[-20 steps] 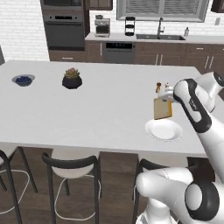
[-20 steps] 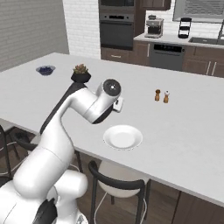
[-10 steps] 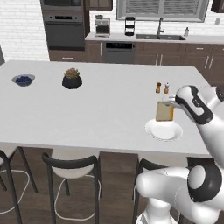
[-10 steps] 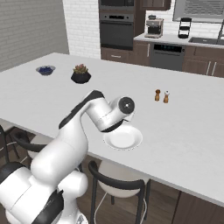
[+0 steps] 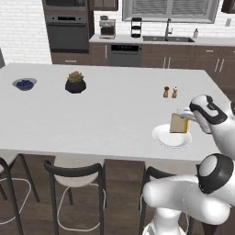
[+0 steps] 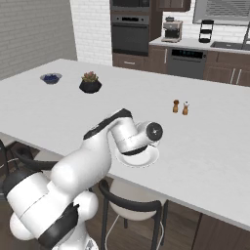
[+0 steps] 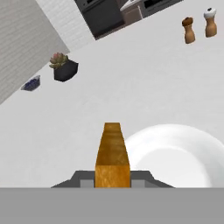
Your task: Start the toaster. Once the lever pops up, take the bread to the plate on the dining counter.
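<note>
The claw (image 5: 184, 120) grips the bread (image 5: 178, 123) upright over the plate's (image 5: 164, 138) 12 o'clock rim, on the worktop (image 5: 92, 110).

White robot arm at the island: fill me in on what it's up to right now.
The white arm's pincer is shut on a square, light tan slice of toast, held on edge just above the small round white plate near the front edge of the long white-topped dining counter. The toast has not been released. Two small shakers stand further back, and a dark potted plant and a small blue bowl sit toward the far end.
</note>
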Robot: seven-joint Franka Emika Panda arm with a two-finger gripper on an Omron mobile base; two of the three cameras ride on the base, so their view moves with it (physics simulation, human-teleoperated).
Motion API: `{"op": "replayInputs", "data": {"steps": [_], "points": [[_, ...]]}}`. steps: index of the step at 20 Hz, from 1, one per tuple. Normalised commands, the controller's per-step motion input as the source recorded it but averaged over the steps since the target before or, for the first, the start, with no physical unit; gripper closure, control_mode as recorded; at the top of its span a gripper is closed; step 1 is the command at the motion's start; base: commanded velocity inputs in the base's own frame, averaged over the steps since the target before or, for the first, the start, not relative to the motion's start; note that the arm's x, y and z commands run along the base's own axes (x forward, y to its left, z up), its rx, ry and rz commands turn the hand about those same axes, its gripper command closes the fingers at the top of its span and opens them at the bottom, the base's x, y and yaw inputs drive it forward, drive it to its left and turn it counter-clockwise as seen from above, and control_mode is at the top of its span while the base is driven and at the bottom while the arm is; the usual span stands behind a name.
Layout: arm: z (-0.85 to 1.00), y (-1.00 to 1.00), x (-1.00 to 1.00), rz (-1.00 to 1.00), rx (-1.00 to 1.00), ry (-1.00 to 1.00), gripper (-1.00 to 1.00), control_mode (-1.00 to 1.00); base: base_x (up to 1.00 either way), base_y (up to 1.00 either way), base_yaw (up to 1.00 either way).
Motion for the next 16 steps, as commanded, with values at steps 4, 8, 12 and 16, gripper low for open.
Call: {"op": "replayInputs", "data": {"steps": [4,8,12,16], "points": [[-0.44,-0.02,0.06,-0.01,0.00,0.11,1.00,-1.00,0.00,0.00,0.00],[-0.15,0.00,0.10,0.00,0.15,0.13,1.00,-1.00,0.00,0.00,0.00],[-0.38,0.00,0.19,0.00,0.09,0.10,1.00,-1.00,0.00,0.00,0.00],[-0.48,0.00,0.22,0.00,0.09,0.06,1.00,-1.00,0.00,0.00,0.00]]}}
